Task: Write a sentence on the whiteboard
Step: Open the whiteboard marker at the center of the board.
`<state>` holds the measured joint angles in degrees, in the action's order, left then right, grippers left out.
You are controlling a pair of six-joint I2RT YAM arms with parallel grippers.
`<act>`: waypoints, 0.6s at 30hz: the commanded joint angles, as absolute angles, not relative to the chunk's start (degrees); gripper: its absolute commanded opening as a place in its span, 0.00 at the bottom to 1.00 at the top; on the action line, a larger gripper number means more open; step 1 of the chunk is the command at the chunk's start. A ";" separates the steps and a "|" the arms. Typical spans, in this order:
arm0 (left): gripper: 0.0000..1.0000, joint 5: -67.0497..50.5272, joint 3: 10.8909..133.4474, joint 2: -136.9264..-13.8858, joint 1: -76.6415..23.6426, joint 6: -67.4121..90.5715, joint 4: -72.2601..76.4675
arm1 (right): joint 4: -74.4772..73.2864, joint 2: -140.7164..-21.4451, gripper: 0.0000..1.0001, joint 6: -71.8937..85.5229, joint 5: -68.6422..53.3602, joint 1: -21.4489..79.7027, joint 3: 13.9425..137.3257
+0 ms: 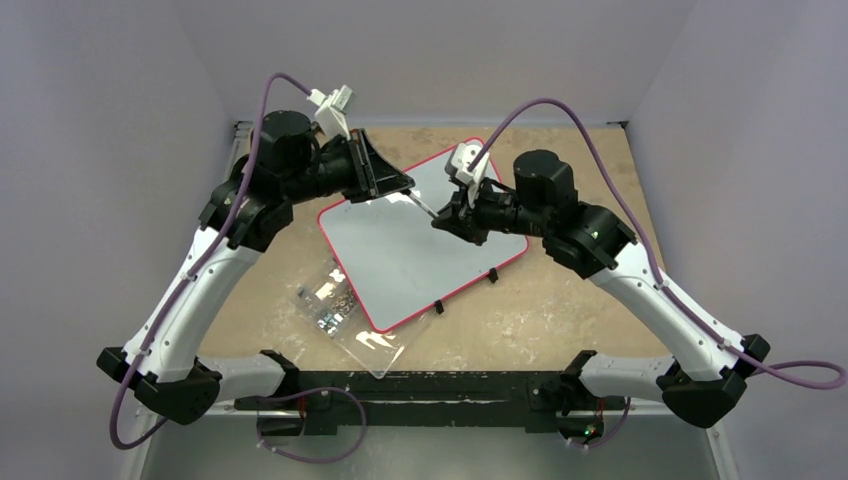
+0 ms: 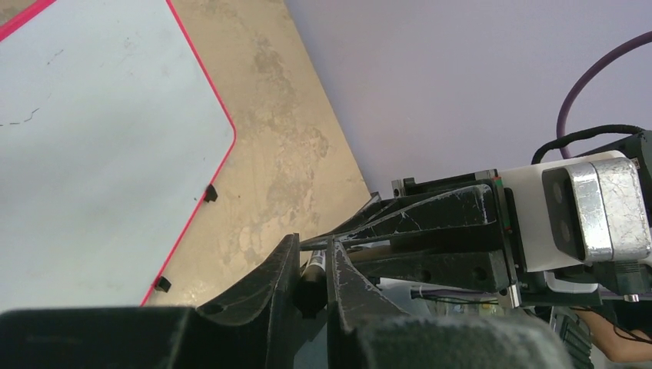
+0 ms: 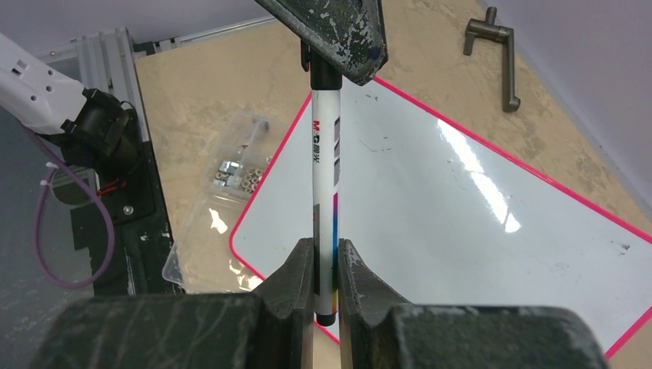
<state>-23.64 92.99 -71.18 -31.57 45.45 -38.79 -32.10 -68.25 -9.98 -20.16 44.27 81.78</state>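
Whiteboard (image 1: 425,255) lying flat at the middle of the table (image 1: 570,310), set askew, its surface bearing only faint stray marks; no sentence is written yet. Over its 12 o'clock half the right pincer (image 3: 326,250) is clenched on the barrel of a marker (image 3: 324,154), and the left pincer (image 2: 311,254) is closed about the black cap (image 2: 311,280). This is judged a handover from the right pincer to the left, with all writing left to do. At 7 o'clock, just beside the rim, a clear plastic box (image 1: 335,310) holds small metal screws (image 3: 242,173).
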 commanded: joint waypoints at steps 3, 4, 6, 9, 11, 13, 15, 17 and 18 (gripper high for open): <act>0.00 -23.73 90.47 -67.73 -30.64 46.80 -34.07 | -27.25 -67.06 0.36 -7.24 -16.08 44.65 80.84; 0.00 -23.40 89.57 -67.17 -30.45 47.07 -33.20 | -25.44 -66.73 0.61 -5.57 -16.50 44.65 80.10; 0.00 -23.12 87.81 -66.04 -29.80 48.12 -31.15 | -22.27 -65.98 0.89 -2.08 -15.02 44.46 78.27; 0.00 -23.64 85.34 -64.16 -28.60 49.95 -27.25 | -17.15 -65.01 0.99 5.39 -15.98 42.59 75.29; 0.00 -23.97 83.18 -62.42 -27.60 51.17 -23.63 | -12.83 -64.88 0.99 12.30 -21.42 38.67 73.90; 0.00 -24.07 80.79 -60.66 -26.74 52.58 -18.96 | -3.88 -64.25 0.98 22.29 -30.58 33.65 71.00; 0.00 -24.04 78.47 -58.63 -25.81 54.24 -15.02 | 8.37 -62.99 0.98 34.37 -37.44 30.07 66.41; 0.00 -23.62 76.12 -56.83 -24.89 56.04 -11.38 | 19.01 -62.60 0.97 42.74 -42.25 28.09 62.82; 0.00 -23.63 74.93 -56.08 -24.46 57.19 -9.30 | 23.40 -62.88 0.96 46.62 -43.75 27.46 61.86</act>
